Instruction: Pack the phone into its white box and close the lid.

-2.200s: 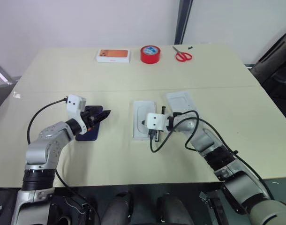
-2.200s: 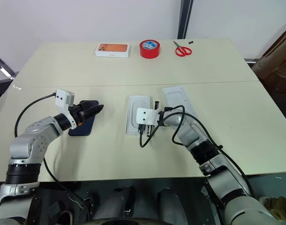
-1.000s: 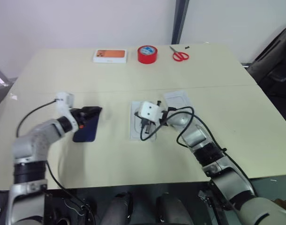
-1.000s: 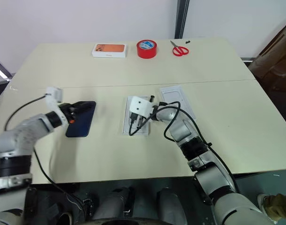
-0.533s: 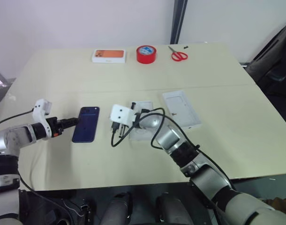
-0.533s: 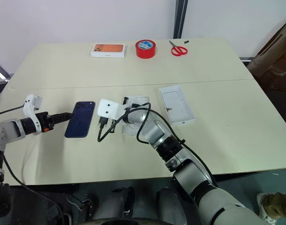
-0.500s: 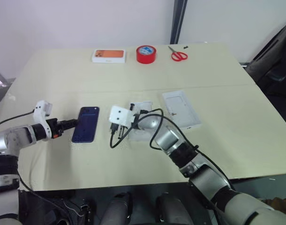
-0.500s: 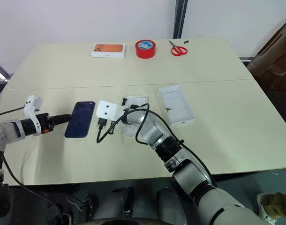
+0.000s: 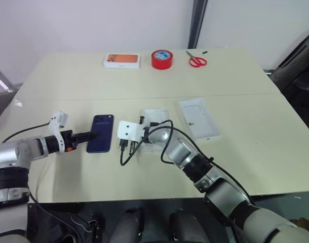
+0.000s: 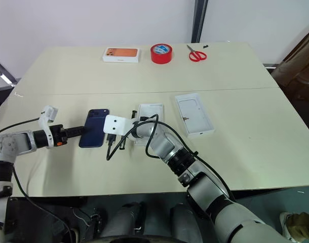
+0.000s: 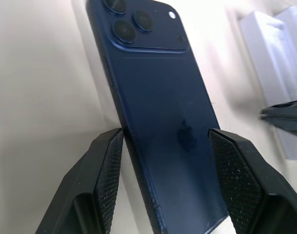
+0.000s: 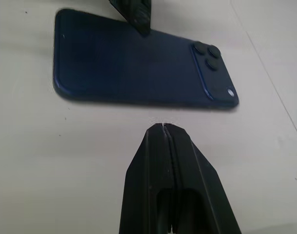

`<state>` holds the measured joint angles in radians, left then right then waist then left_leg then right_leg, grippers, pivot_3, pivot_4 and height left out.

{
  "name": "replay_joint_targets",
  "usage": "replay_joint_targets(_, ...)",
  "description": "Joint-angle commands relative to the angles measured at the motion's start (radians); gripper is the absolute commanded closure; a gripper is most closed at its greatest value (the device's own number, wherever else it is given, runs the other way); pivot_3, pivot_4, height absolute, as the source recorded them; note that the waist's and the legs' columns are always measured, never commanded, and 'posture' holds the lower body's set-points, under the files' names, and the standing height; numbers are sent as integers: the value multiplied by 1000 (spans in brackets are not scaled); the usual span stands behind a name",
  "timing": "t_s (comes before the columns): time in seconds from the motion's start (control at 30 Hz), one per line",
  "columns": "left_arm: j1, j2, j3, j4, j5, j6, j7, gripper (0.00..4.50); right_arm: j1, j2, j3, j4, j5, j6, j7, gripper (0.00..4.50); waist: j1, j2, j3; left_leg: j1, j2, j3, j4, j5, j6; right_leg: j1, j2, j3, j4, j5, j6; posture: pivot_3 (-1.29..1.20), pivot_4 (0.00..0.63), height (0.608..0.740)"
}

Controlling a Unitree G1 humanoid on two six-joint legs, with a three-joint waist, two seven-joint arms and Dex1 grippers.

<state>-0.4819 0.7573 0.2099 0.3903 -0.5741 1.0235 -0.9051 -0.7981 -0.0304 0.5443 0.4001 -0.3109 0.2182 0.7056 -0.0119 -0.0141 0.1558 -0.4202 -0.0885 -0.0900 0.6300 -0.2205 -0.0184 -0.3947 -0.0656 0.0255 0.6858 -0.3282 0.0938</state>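
A: Where is the slim dark navy-blue glossy phone [image 9: 101, 133]?
B: Flat on the pale counter [image 9: 245, 101], camera cluster up, just left of the shallow white cardboard box [image 9: 154, 129]. The plain white cardboard lid [image 9: 198, 118] lies right of that box, apart from it.
A: And the left tool [image 11: 163, 146]?
B: Its fingers [image 11: 109, 170] stand spread either side of the phone's near end.
A: The right tool [image 12: 163, 127]?
B: Pressed shut, empty, tip just short of the phone's long edge, between phone and box.
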Motion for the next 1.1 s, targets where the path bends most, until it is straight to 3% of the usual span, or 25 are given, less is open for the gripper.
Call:
replay_joint_targets(0.03,23,-52,-98,3,12,46,-32,1569,-15,-4,2,9,-9,-4,1,4478,2,0,0,0,0,0,0,0,0,0,0,0,0,0,0,0,150,734)
replay_joint_targets(0.47,-1,-116,-94,6,46,37,-19,1569,-34,4,29,116,-54,-13,-2,4478,5,2,-3,5,-1,-1,0,0,1,6,-1,0,-1,0,0,0,150,734)
replay_joint_targets(0.8,-5,-228,-99,-70,-4,152,11,1569,-25,-5,48,124,-79,-23,16,4478,17,7,-9,6,-2,-2,0,-1,2,8,-1,0,-1,0,0,0,150,734)
replay_joint_targets(1.1,-35,-202,-5,-10,-19,149,35,1569,-23,-16,36,125,-82,-29,16,4478,13,6,-9,6,-2,-2,-1,-1,2,7,-1,0,-2,0,0,0,150,734)
